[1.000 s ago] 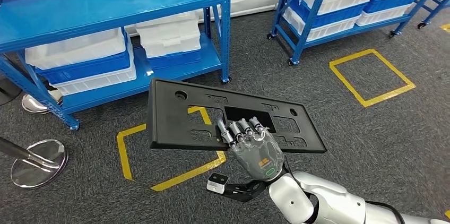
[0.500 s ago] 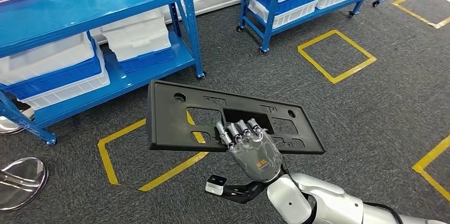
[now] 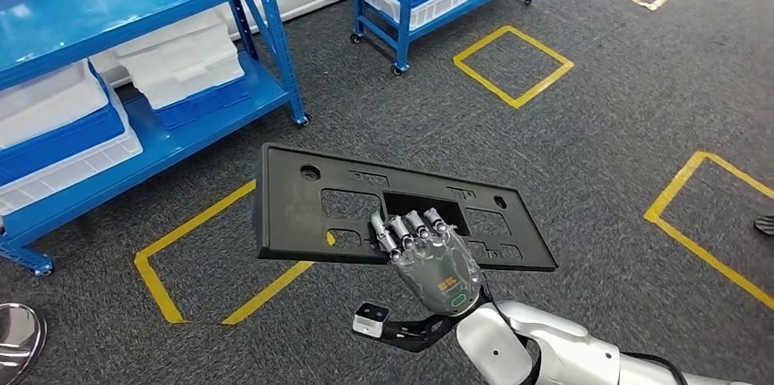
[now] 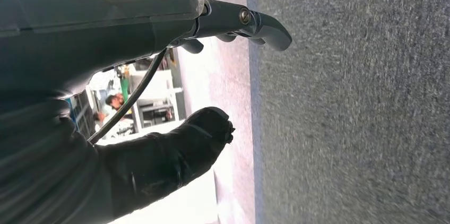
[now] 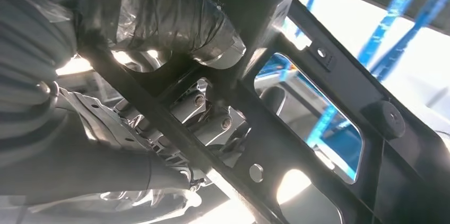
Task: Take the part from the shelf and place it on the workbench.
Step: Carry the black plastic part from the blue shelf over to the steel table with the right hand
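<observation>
Above the grey carpet floor (image 3: 621, 157), my right hand (image 3: 427, 253) holds the flat black rectangular plastic panel with cut-out windows (image 3: 301, 207) by its near long edge; fingers (image 3: 409, 226) lie curled over the top face into the central opening, and the right wrist view shows the thumb (image 5: 175, 17) pressed against the underside of the panel (image 5: 329, 128); the panel sits roughly level, well off the floor, over a yellow taped floor square (image 3: 183, 257); behind it stands a blue metal shelf rack (image 3: 137, 2) carrying white and blue plastic bins (image 3: 55, 130); my left hand (image 4: 175, 91) holds nothing, its dark fingers (image 4: 260, 22) and thumb (image 4: 201, 134) well apart.
</observation>
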